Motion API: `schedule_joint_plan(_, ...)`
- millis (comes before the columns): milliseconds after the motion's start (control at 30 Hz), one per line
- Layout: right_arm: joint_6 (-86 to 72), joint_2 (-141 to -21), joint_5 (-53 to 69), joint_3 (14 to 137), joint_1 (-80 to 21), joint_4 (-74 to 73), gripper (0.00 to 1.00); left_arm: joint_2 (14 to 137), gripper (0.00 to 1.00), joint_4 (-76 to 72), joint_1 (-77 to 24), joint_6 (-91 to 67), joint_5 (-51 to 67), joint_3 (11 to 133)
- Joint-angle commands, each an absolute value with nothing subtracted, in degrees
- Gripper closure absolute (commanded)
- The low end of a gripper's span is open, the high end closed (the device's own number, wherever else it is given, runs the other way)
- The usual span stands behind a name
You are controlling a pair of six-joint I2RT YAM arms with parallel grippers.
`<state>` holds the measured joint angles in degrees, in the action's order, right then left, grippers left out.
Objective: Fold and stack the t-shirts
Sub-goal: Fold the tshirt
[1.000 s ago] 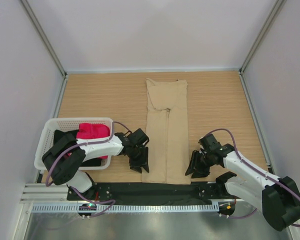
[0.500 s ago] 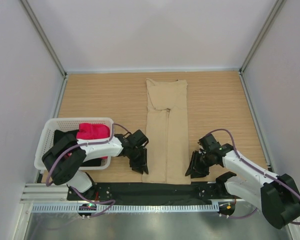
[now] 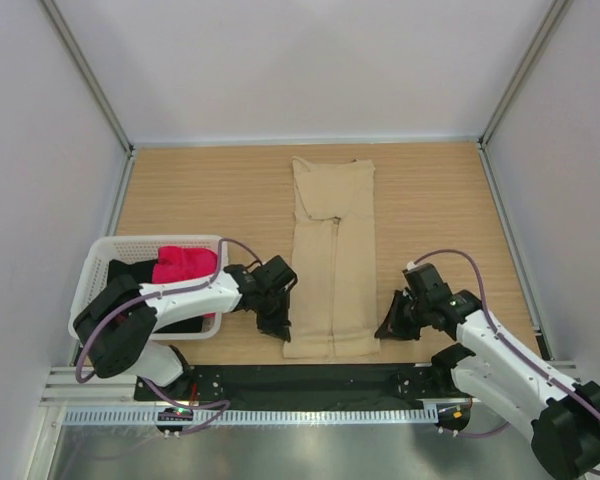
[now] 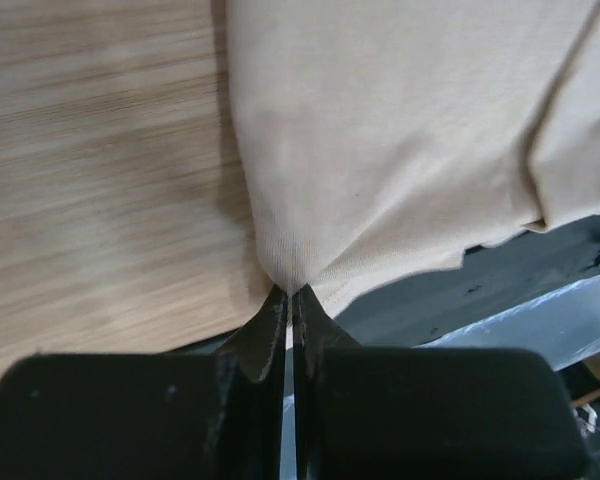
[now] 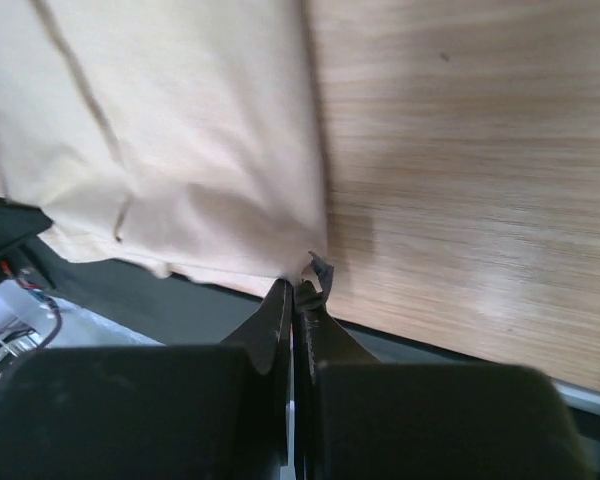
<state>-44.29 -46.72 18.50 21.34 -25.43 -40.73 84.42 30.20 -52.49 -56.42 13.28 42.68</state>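
At the near edge of the tabletop (image 3: 200,195), my left fingers (image 4: 276,312) are clamped on the near-left corner of the tan t-shirt (image 3: 330,250); my right fingers (image 5: 278,305) are pinched tight on its near-right corner; the shirt lies folded in a long strip; a red-pink t-shirt (image 3: 185,265) and a black t-shirt (image 3: 130,272) sit in the white basket (image 3: 84,300) at my left.

Tan t-shirt (image 3: 332,250): plain, folded lengthwise into a long narrow strip, flat, near corners pinched in left claw (image 3: 282,334) and right claw (image 3: 384,330) | red-pink t-shirt (image 3: 185,265): bunched, left of left claw | black t-shirt (image 3: 128,272): crumpled, farther left
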Motion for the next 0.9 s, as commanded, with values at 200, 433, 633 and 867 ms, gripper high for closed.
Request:
schedule_joint_plan(200, -39.0, -58.8, 11.8, 44.2, -24.4, -42.1, 0.99, 87.2, 1.0, 45.2, -48.9, -46.3, 4.0, 66.6)
schedule_joint_plan(433, -30.9, -77.8, 14.0, 61.2, -15.1, -39.0, 0.99, 98.8, 1.0, 49.1, -37.2, -37.4, 5.0, 85.1)
schedule_joint_plan(633, -26.5, -92.5, 16.8, 72.7, -11.2, -34.7, 0.99, 110.5, 1.0, 49.7, -32.2, -32.6, 6.9, 100.6)
schedule_joint_plan(867, -25.8, -104.4, 19.4, 83.5, -8.8, -34.9, 0.99, 121.3, 0.99, 49.3, -29.0, -32.5, 9.7, 109.5)
